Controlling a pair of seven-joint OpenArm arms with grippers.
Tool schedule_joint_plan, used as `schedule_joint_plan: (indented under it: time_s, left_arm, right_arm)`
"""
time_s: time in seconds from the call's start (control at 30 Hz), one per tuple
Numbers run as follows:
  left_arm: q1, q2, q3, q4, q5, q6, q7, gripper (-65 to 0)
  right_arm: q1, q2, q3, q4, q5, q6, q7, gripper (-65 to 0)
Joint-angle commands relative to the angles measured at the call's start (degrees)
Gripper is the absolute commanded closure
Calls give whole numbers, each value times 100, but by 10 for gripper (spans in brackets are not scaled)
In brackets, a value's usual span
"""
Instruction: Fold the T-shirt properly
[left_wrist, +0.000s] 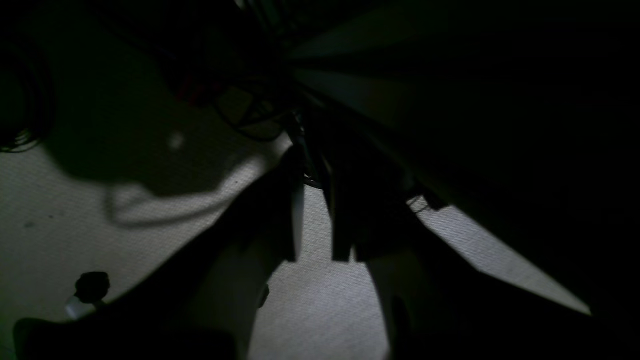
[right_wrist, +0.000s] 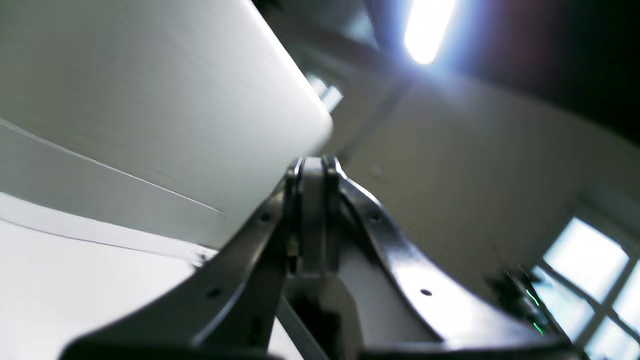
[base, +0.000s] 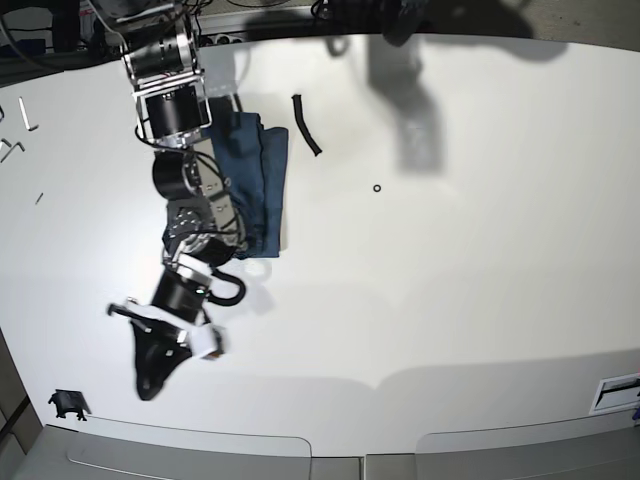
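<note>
The T-shirt (base: 262, 180) is dark navy and lies folded into a narrow rectangle at the back left of the white table (base: 450, 300). My right arm covers its left side. My right gripper (base: 147, 388) hangs near the table's front left, well short of the shirt. In the right wrist view the right gripper (right_wrist: 312, 167) is shut, its fingers pressed together with nothing between them. The left wrist view is very dark. There my left gripper (left_wrist: 317, 255) is open by a narrow gap, empty, over a grey textured surface. No cloth shows in that view.
A black strip (base: 305, 124) and a small ring (base: 377, 187) lie right of the shirt. Metal pieces (base: 22, 115) sit at the far left, and a black clip (base: 67, 403) at the front left corner. A dark part of the left arm (base: 385, 15) shows at the back edge.
</note>
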Motion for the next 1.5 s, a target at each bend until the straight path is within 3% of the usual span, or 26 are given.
schedule_joint_plan:
  time_s: [0.0,0.2,0.43,0.5,0.6,0.8,0.93,1.07,1.13,1.2,1.37,1.47]
  left_arm:
    - [63,42,9,26,11,-57,-52,-81]
    - [63,42,9,26,11,-57,-52,-81]
    - [63,42,9,26,11,-59,-52,-81]
    - [66,44,9,26,11,-59,-52,-81]
    - [63,44,9,26,11,-57,-52,-81]
    - [63,42,9,26,11,-57,-52,-81]
    - [66,44,9,26,11,-59,-52,-81]
    - [63,42,9,26,11,-59,-52,-81]
    - [63,42,9,26,11,-57,-52,-81]
    - [63,42,9,26,11,-59,-52,-81]
    - [63,42,9,26,11,-59,-55,-81]
    - [63,42,9,26,11,-59,-52,-81]
  right_arm:
    - [162,15,-151,116,-125,-95,114,0]
    - [162,15,-1054,116,597,-95,223,0]
    - [164,0,-1292,116,3582,-95,2181,0]
    - [164,0,-1292,116,4350,92,2612,0]
    - [162,2,-1292,116,4922,654,2662,0]
    - [162,2,-1292,116,5021,2253,2450,0]
    - [162,-66,-1292,116,5134,2889,2441,0]
    - [162,-162,-1281,116,5794,3003,2433,0]
    - [164,-181,-1276,116,5748,3003,2457,0]
    - [164,-192,-1276,116,5274,3003,2472,0]
    - [166,-302,-1276,116,3156,2994,2100,0]
    - [164,-306,-1276,116,2695,2979,2052,0]
